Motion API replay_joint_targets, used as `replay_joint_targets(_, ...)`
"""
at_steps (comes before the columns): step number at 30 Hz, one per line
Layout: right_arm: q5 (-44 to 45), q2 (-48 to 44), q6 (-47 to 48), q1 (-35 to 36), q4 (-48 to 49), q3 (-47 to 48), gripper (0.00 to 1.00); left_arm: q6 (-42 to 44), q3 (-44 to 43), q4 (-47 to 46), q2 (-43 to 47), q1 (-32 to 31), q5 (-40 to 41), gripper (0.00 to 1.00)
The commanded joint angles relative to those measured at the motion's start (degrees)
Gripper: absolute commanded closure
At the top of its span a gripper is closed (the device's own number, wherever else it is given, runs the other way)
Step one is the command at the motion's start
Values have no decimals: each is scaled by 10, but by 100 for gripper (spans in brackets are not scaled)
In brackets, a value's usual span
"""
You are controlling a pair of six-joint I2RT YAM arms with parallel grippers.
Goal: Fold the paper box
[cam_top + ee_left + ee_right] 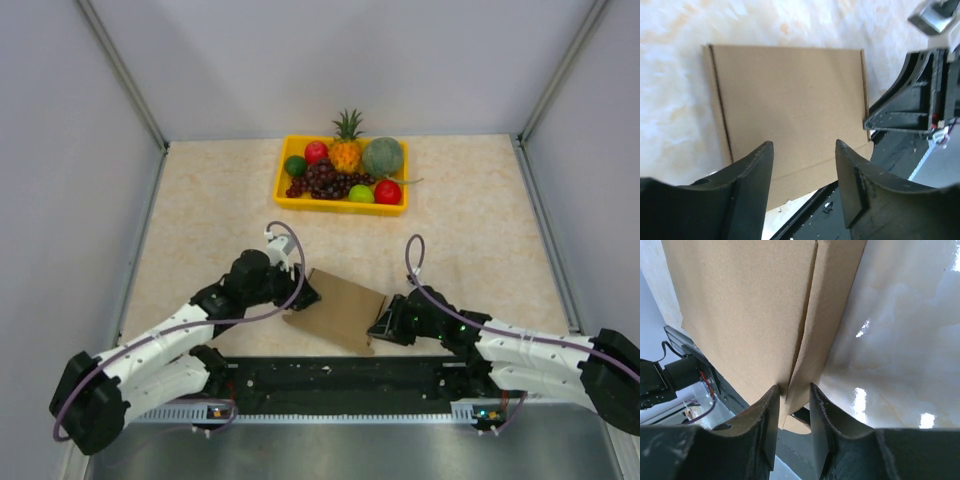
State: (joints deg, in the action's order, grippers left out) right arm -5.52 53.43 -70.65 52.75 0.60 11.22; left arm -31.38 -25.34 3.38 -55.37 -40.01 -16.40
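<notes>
Paper box (pixel 337 308): lies on bench (pixel 200 220) by near edge, between both hands | left hand (pixel 804 147): fingers spread, at its left edge, arm low, reaching right | right hand (pixel 794 387): pinching its right edge, arm low, reaching left

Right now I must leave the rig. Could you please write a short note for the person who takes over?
Left gripper: open, jaws wide apart at the box, not gripping it.
Right gripper: jaws narrow around the box's edge, at a seam; a firm clamp cannot be confirmed.
Box: between the two grippers, near the front edge of the table, side walls up, the lid panel lying over them.
Done: the box is reached from both sides.
Left: tuck in the front flap and close it into a carton.
</notes>
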Motion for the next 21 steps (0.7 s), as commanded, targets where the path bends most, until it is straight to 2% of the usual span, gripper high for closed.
replay_joint_targets(1, 29, 4, 44, -3, -10, -6, 69, 25, -41, 133, 53, 61, 44, 40)
replay_joint_targets(3, 24, 7, 58, -7, 4, -2, 66, 29, -30, 143, 50, 92, 21, 36)
replay_joint_targets(5, 10, 12, 87, -18, 6, 5, 64, 32, -11, 132, 33, 128, -5, 36)
replay_joint_targets(9, -24, 39, 123, -37, 14, 15, 62, 24, 5, 75, -12, 131, -73, 42)
replay_joint_targets(12, -41, 48, 141, -47, 22, 16, 61, 21, 24, 7, -50, 130, -93, 45)
replay_joint_targets(14, -55, 55, 157, -58, 34, 16, 61, 17, 44, -52, -72, 130, -121, 54)
replay_joint_targets(21, -62, 93, 195, -79, 51, 21, 64, 15, 85, -101, -108, 127, -109, 84)
